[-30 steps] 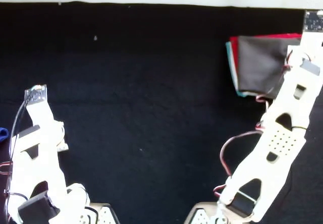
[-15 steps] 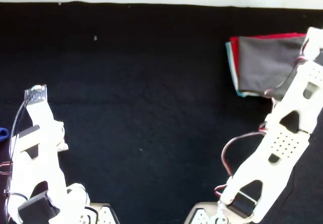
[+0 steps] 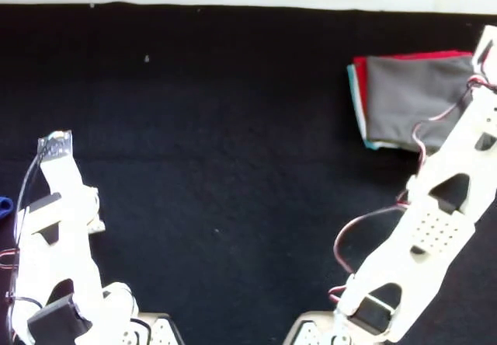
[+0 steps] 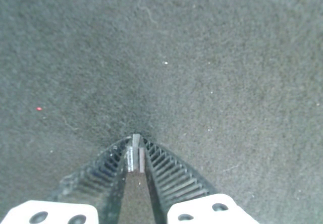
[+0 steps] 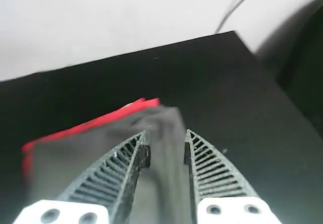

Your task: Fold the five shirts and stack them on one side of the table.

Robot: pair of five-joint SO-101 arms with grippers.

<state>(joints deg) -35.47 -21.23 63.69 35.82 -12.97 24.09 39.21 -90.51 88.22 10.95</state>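
A stack of folded shirts (image 3: 408, 100) lies at the far right of the black table, a grey shirt (image 5: 161, 128) on top with red (image 5: 96, 120) and teal edges (image 3: 355, 96) showing beneath. My right gripper (image 5: 165, 144) is open above the grey shirt's corner, nothing between its fingers. The right arm (image 3: 439, 221) runs up the right side past the stack's edge. My left gripper (image 4: 135, 154) is shut with nothing in it, low over bare black cloth at the near left (image 3: 54, 147).
A bit of blue fabric (image 3: 4, 205) shows at the table's left edge beside the left arm. The black cloth (image 3: 233, 127) ends at a white wall strip at the back. The table's far right corner (image 5: 234, 35) lies just beyond the stack.
The right arm has swung rightward and off the stack, uncovering more of the grey shirt. The left arm has not moved.
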